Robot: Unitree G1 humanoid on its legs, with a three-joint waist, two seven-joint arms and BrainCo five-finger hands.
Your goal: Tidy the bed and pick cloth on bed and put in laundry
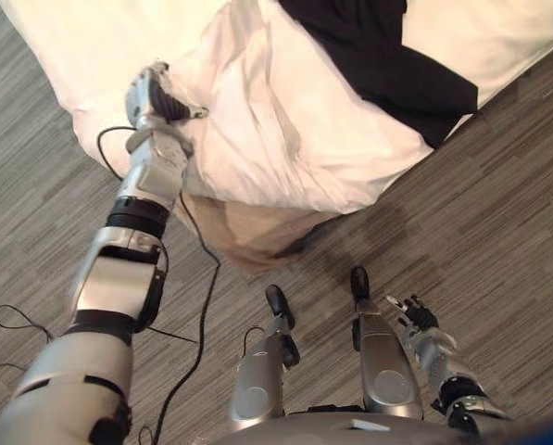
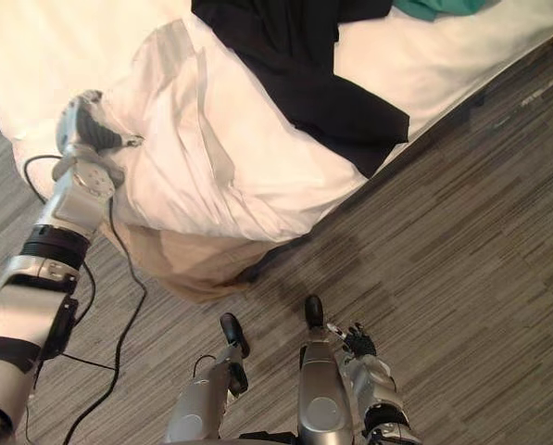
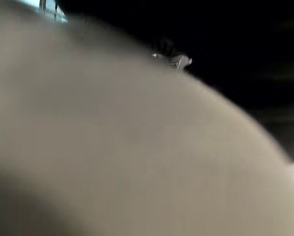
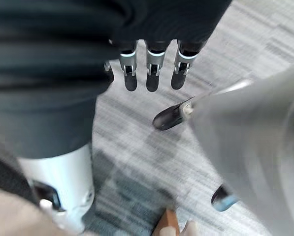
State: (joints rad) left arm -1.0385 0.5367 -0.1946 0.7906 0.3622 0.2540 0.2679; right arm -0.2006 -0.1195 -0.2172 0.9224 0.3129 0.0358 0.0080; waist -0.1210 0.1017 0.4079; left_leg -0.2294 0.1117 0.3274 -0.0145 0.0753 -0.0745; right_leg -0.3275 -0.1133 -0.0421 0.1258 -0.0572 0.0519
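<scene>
Black cloth (image 1: 378, 56) crumpled, upper centre on white duvet (image 1: 285, 139) | duvet corner overhangs open grey floor (image 1: 498, 213) | left hand (image 1: 157, 93) at duvet fold, grasp cannot be told | right hand (image 1: 415, 313) relaxed, empty

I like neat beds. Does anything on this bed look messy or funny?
Yes. The white duvet is bunched into folds and slumps over the corner of the bed, not smooth. A black cloth sprawls on the bed, and a teal cloth lies beyond it. The left hand rests on the duvet.
</scene>
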